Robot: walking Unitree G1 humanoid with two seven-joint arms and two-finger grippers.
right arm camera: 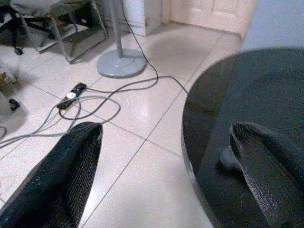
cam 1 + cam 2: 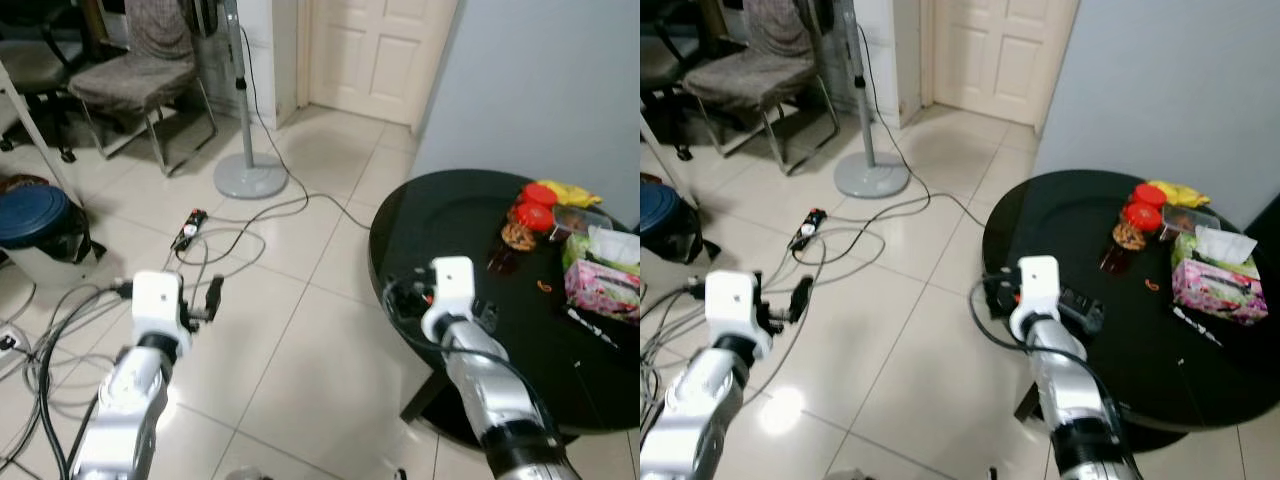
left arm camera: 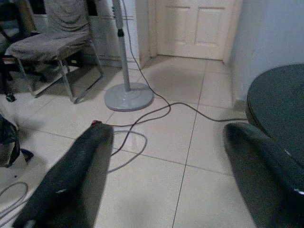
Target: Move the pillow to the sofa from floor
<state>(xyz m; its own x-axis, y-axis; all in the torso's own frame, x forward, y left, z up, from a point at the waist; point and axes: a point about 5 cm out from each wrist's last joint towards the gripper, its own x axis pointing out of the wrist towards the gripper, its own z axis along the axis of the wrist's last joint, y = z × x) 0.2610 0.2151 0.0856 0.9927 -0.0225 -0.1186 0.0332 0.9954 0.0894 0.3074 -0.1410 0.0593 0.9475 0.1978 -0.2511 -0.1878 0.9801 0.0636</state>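
Observation:
My left gripper (image 2: 166,288) is raised over the tiled floor at the lower left, and its fingers (image 3: 76,175) stand wide apart and open, with bare tiles between them. My right gripper (image 2: 446,300) hovers at the near left edge of a round black table (image 2: 450,215). It is open too, with one finger (image 1: 66,175) over the floor and the other over the tabletop. Nothing is held by either gripper.
On the table's far right are red-lidded jars (image 2: 535,205) and a tissue box (image 2: 600,275). A fan stand base (image 2: 250,178), a power strip (image 2: 188,228) and loose cables lie on the tiles. A chair (image 2: 135,75) stands at the back left, a blue-lidded bin (image 2: 35,215) at the left, and a shut door (image 2: 375,50) behind.

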